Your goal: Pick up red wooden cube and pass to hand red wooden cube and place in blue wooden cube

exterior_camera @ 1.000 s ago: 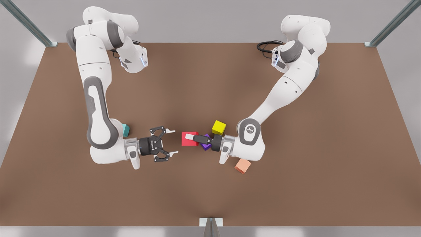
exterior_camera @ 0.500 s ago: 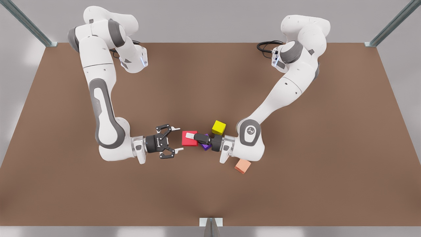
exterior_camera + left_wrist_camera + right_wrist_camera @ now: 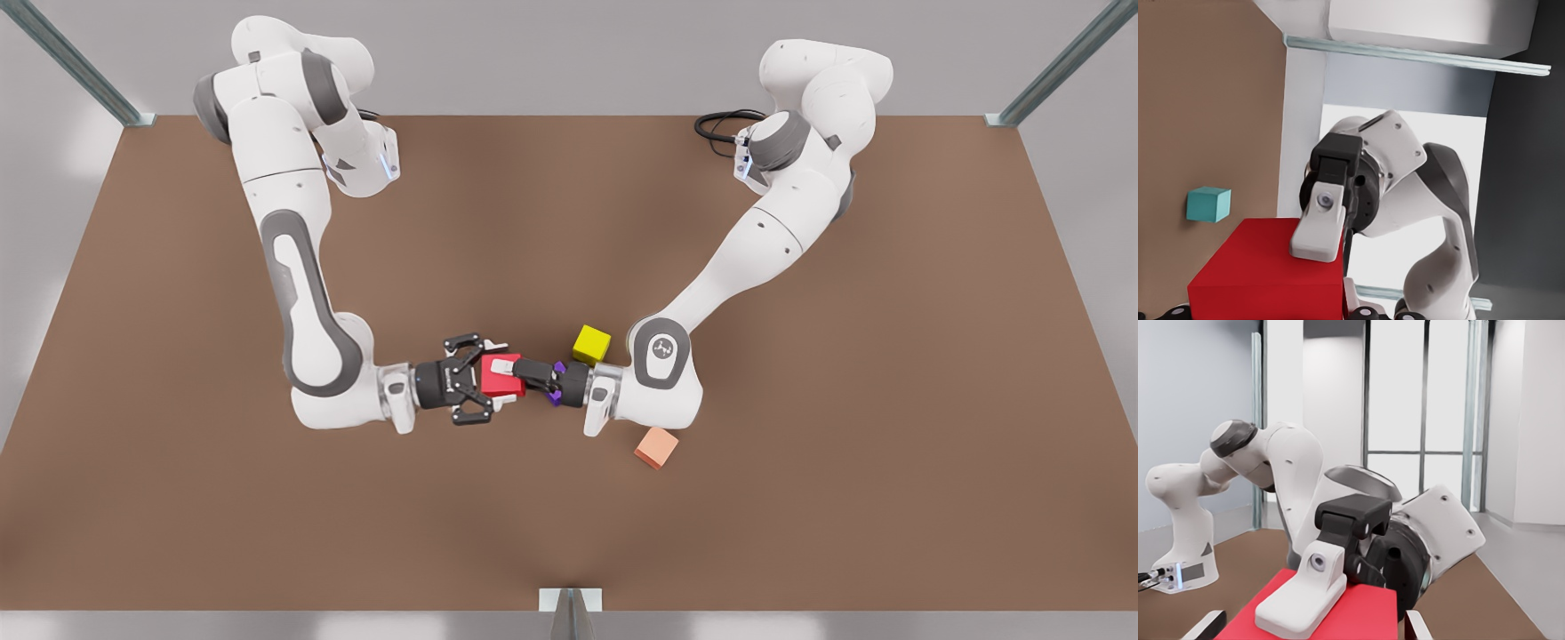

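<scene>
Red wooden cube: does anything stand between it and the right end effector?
Nothing visible does. The open right end effector straddles the red wooden cube, which the left end effector holds.

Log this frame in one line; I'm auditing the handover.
phase: handover | left gripper: shut on red wooden cube | right gripper: open, straddling it | blue wooden cube: on table

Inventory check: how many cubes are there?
5. Red cube in left pincer, right pincer open around it; purple cube beneath left wrist; yellow cube beside it; peach cube nearer camera; teal cube on table.
</scene>
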Robot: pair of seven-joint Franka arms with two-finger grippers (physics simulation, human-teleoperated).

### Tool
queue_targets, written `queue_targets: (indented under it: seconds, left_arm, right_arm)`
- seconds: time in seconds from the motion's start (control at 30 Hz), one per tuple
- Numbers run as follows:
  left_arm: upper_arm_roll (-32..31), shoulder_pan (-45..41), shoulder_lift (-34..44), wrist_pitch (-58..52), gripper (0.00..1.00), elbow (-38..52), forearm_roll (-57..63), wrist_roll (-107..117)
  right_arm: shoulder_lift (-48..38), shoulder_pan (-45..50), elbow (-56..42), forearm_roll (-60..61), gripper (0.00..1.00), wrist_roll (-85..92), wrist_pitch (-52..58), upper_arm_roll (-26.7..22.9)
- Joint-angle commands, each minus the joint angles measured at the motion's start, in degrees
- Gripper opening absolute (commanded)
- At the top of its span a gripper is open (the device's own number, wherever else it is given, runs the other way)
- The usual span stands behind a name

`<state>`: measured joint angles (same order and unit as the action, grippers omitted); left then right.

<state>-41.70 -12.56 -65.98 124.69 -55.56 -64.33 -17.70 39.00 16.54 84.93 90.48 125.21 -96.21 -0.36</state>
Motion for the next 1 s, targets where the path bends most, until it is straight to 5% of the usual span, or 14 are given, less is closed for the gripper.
queue_targets:
  seconds: [0.0,0.43,0.47,0.53,0.67,0.7,0.73,0.83,0.87,0.97]
  left_arm:
    - [0.0,0.0,0.1,-0.1,0.52,0.0,-1.1,-5.3]
    - [0.0,0.0,0.1,-0.1,0.52,-0.1,-1.1,-5.2]
    - [0.0,0.0,0.1,-0.1,0.52,-0.1,-1.1,-5.2]
    - [0.0,0.0,0.1,-0.1,0.52,-0.1,-1.1,-5.2]
    - [0.0,0.0,0.0,-0.1,0.52,-0.1,-1.1,-5.3]
    - [0.0,0.0,0.0,-0.1,0.77,-0.1,-1.1,-5.6]
    - [0.0,0.0,-0.2,-0.1,0.83,-0.1,-1.1,-5.7]
    - [0.0,0.0,-0.2,-0.1,0.87,-0.1,-1.2,-5.7]
    - [0.0,0.0,-0.2,-0.1,1.0,-0.1,-1.2,-5.7]
    - [0.0,0.3,0.0,-0.1,1.0,-0.3,-1.8,-5.6]
  right_arm:
    - [-0.1,0.2,0.0,0.8,0.99,5.5,-1.1,0.0]
    - [1.9,0.8,0.6,1.1,0.99,5.7,-1.2,0.0]
    - [1.9,0.8,0.6,1.2,0.96,5.7,-1.2,0.0]
    - [1.9,0.8,0.4,1.2,0.69,5.7,-1.2,0.0]
    - [1.9,0.9,0.4,1.2,0.66,5.7,-1.2,0.0]
    - [1.9,0.8,0.5,1.3,0.66,5.7,-1.2,0.0]
    - [1.9,0.8,0.4,1.3,0.66,5.7,-1.2,0.0]
    - [1.9,0.8,0.4,1.4,0.66,5.7,-1.2,0.0]
    - [1.9,0.7,0.4,1.3,0.66,5.7,-1.2,0.0]
    - [2.0,0.6,0.4,1.4,0.66,5.7,-1.2,0.0]
